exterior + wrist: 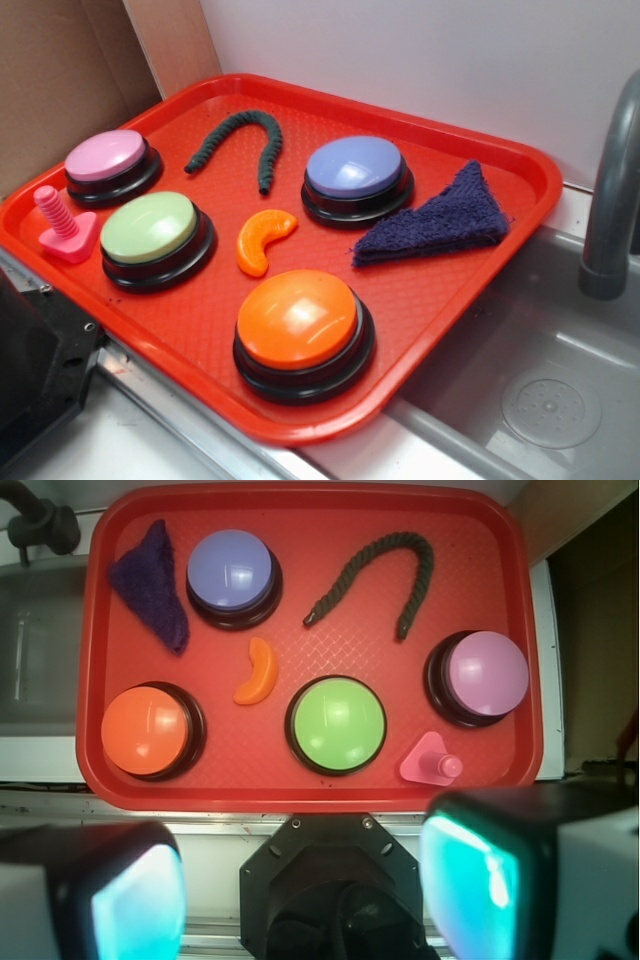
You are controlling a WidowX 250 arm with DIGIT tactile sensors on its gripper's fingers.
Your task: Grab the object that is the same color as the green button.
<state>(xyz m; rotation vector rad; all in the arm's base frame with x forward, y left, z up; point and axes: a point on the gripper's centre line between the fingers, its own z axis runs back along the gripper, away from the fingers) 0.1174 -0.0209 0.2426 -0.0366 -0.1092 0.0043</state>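
In the wrist view the gripper (pixel 300 890) sits at the bottom edge of the frame, outside the red plastic tray (pixel 520 630), its two pads wide apart with nothing between them. The dark green fuzzy rope bent in an arch (pixel 385 552) lies toward one o'clock from the gripper, on the far side of the tray. The pale-green domed button with the black base (pixel 336 724) stands between the two, almost straight ahead at twelve. The arch opens back toward the gripper: its two legs run roughly toward six and eight o'clock, the crown across the top. My guess is the reach must pass over the green button, then close across one leg, not along it
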